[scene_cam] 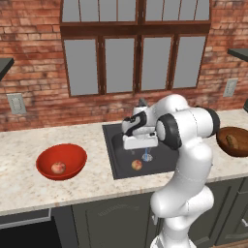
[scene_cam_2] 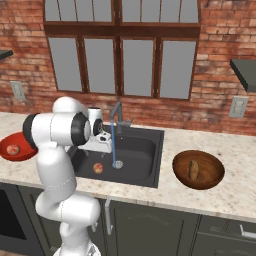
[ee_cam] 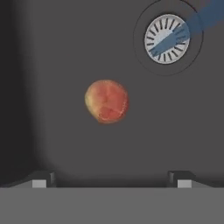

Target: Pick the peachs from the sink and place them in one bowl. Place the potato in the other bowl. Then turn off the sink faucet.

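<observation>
One reddish-orange peach (ee_cam: pixel 107 101) lies on the floor of the dark sink (scene_cam: pixel 118 160), left of the round drain (ee_cam: pixel 167 38). My gripper (ee_cam: pixel 110 180) hangs open straight above it, fingertips (ee_cam: pixel 39 179) well apart and clear of the fruit. From the base views the peach (scene_cam: pixel 137 165) (scene_cam_2: pixel 98 168) sits just below the hand (scene_cam: pixel 140 147) (scene_cam_2: pixel 102 146). A second peach (scene_cam: pixel 58 167) rests in the red bowl (scene_cam: pixel 72 155). The potato (scene_cam_2: pixel 193 170) lies in the brown wooden bowl (scene_cam_2: pixel 210 170). A blue stream of water (scene_cam_2: pixel 113 145) runs from the faucet (scene_cam_2: pixel 116 112) to the drain.
The red bowl stands on the counter left of the sink and the wooden bowl (scene_cam: pixel 240 147) to its right. A brick wall with a window rises behind the counter (scene_cam: pixel 29 145). Dark cabinet doors run below.
</observation>
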Robot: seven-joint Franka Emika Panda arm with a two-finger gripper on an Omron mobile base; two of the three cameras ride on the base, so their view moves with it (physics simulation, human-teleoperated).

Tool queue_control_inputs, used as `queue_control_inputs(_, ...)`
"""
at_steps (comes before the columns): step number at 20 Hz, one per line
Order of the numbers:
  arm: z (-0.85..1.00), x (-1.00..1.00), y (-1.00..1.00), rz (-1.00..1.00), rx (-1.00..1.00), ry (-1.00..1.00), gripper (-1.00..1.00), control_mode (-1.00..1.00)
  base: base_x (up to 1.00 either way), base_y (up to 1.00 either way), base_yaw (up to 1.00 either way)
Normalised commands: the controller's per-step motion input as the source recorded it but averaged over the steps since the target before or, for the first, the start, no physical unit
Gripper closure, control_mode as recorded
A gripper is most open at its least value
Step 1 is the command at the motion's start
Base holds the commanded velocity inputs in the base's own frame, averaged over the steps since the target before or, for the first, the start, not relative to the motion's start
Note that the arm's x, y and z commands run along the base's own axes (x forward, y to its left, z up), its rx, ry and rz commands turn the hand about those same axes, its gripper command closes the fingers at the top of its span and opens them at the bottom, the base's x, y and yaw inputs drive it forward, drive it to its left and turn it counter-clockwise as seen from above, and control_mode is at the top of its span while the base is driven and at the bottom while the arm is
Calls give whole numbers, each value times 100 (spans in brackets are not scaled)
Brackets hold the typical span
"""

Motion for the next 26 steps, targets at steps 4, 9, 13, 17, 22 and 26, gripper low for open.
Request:
queue_control_inputs(4, -43, 44, 0, 0, 0, 1, -100, -100, 0, 0, 0)
queue_control_inputs(9, -43, 44, 0, 0, 0, 1, -100, -100, 0, 0, 0)
queue_control_inputs(13, -43, 36, 0, 0, 0, 1, -100, -100, 0, 0, 0)
queue_control_inputs(17, -45, 27, 1, 0, 0, 0, -100, -100, 0, 0, 0)
queue_control_inputs(22, -17, -8, 1, 0, 0, 0, -100, -100, 0, 0, 0)
queue_control_inputs(26, 0, -37, 0, 0, 0, 0, -100, -100, 0, 0, 0)
